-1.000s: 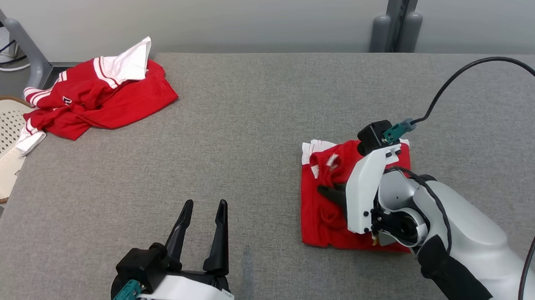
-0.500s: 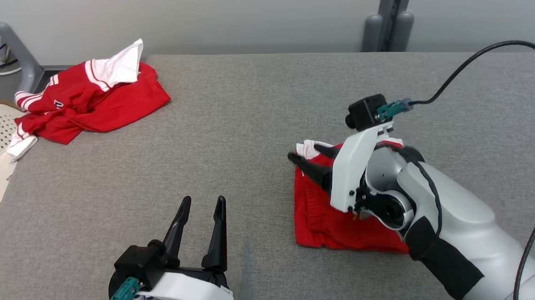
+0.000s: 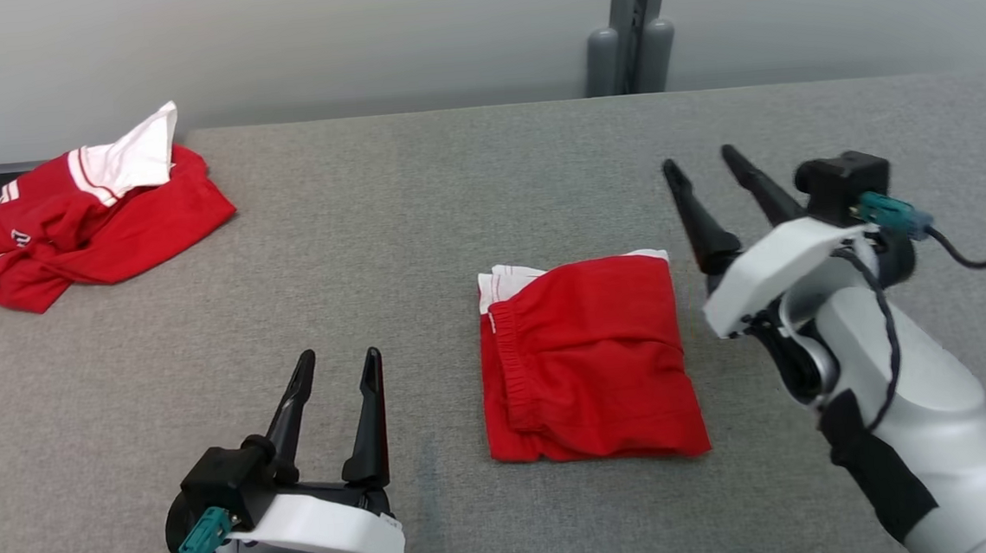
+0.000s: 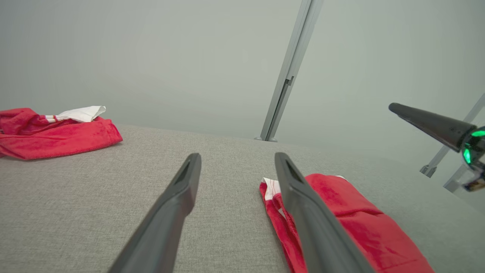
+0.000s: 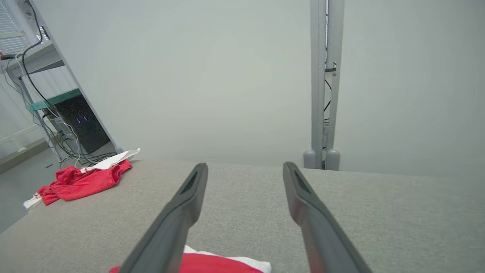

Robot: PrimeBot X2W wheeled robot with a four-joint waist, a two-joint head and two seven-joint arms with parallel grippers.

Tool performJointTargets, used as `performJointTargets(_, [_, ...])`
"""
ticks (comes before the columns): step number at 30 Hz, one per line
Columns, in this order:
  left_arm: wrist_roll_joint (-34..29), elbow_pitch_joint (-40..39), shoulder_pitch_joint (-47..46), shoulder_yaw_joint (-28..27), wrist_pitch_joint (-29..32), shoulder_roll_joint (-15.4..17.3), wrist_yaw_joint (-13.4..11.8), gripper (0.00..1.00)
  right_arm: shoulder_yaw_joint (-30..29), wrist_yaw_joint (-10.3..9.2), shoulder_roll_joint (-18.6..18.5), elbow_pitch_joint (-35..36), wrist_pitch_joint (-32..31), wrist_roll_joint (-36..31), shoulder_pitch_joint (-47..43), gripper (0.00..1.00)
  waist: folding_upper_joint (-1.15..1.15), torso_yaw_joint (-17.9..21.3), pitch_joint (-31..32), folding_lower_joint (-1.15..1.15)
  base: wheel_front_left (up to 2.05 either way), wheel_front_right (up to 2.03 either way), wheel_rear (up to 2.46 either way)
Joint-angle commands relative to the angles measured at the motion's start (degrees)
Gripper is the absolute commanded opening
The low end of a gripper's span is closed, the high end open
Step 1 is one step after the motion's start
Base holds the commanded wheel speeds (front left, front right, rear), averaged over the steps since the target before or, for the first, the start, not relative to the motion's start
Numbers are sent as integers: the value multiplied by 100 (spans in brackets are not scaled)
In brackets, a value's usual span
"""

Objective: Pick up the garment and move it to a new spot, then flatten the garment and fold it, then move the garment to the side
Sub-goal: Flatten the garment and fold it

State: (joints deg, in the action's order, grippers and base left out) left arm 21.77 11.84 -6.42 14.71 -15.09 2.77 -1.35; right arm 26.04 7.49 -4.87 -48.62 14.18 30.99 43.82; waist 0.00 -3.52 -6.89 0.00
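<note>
Presently the folded garment (image 3: 586,361) lies centred on the table (image 3: 418,195), seemingly in several layers. The left gripper (image 3: 340,355) at its 9 o'clock and right gripper (image 3: 697,158) at 1 o'clock are spread, empty. All layers should be pinched together.

The folded shorts (image 3: 590,365) are red, edged white. The crumpled jersey (image 3: 90,226) is red with white stripes. The tabletop (image 3: 368,233) is grey.

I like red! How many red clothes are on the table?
2: a folded red garment lies in the middle of the table, and a crumpled red-and-white heap sits at its far left edge; that heap could hide more pieces.
</note>
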Motion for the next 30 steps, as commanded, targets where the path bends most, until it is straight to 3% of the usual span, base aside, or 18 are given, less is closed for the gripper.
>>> performJointTargets(1, [-50, -21, 21, -55, -11, 22, -19, 100, -199, 1, -84, 114, 79, -212, -166, 100, 0, 70, 9, 0, 0, 0, 0])
performJointTargets(4, [-123, -48, 80, -146, -10, 23, -44, 100, -919, 1, -143, 789, 109, -826, -638, 100, 0, 112, 6, 0, 0, 0, 0])
performJointTargets(9, [-235, -101, 180, -305, -11, 23, -108, 100, -1960, 1, 62, 2258, 108, -1708, -1963, 100, 0, 112, 4, 0, 0, 0, 0])
performJointTargets(15, [-355, -192, 382, -487, -10, 20, -114, 100, -2387, 1, 184, 3334, 109, -1797, -3110, 100, 0, 96, 27, 0, 0, 0, 0])
performJointTargets(21, [-392, -293, 530, -591, -11, 23, -93, 100, -2422, 1, 185, 3735, 109, -1495, -3611, 100, 0, 88, 71, 0, 0, 0, 0])
performJointTargets(30, [-359, -269, 610, -653, -11, 23, -87, 100, -2377, 1, 185, 3666, 110, -1364, -3811, 100, 0, 62, 123, 0, 0, 0, 0])
